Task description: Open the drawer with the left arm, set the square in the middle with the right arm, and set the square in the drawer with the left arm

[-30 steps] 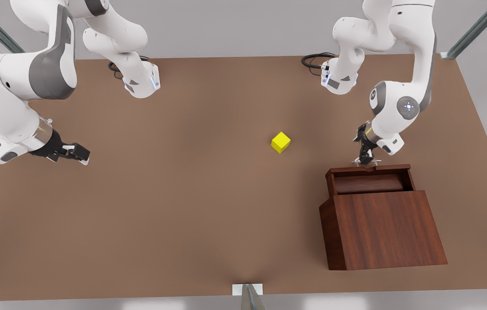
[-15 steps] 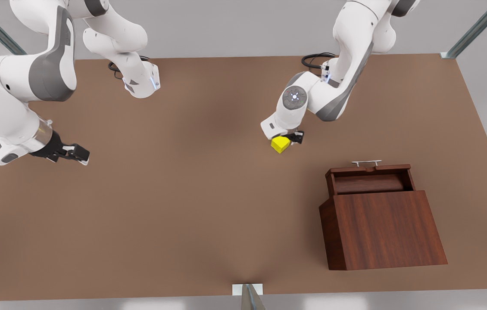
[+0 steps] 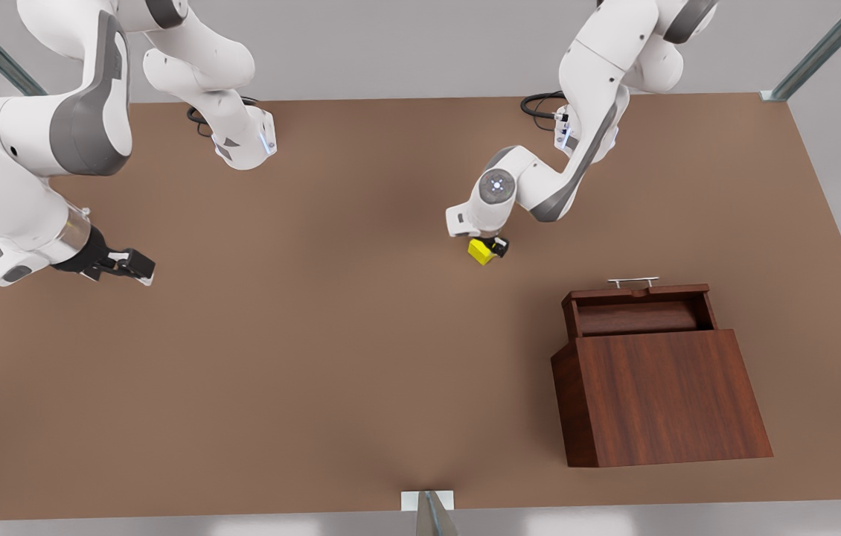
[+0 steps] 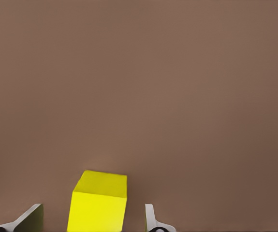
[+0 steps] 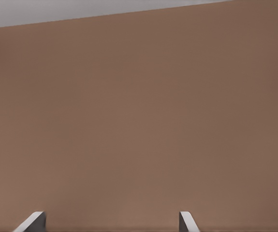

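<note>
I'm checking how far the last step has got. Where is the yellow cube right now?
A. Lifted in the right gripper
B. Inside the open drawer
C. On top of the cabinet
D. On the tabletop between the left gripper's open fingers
D: the left wrist view shows the square sitting on the tabletop with a gap to each finger of the left gripper, well apart from the open drawer.

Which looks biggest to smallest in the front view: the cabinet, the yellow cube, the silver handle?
1. cabinet
2. silver handle: longer than the cube, but thin
3. yellow cube, between the left gripper's open fingers
</note>
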Controlling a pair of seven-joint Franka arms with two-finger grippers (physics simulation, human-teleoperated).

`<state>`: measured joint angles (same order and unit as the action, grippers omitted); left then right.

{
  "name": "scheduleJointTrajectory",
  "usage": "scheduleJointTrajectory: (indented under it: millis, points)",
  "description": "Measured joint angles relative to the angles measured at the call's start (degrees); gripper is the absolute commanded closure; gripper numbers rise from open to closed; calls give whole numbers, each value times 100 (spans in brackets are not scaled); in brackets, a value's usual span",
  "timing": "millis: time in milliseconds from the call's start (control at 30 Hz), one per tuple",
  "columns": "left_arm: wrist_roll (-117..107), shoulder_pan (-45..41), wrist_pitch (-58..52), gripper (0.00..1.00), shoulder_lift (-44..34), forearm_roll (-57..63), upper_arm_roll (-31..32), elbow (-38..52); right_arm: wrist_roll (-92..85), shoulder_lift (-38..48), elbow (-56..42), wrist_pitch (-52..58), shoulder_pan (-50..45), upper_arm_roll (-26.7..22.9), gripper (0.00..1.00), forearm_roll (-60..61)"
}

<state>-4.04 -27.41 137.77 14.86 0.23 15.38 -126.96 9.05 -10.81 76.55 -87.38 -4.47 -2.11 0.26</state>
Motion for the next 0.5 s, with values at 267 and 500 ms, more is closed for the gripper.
scheduleJointTrajectory:
  millis: [267, 500]
  points:
    - [0, 34, 342, 0, 90, 73, -8, -312, 0, -9, 0, -7, -9, 0, 0, 0]
    - [0, 34, 461, 0, 333, 255, -8, -312, 0, -9, 16, -7, -5, 0, 0, 0]
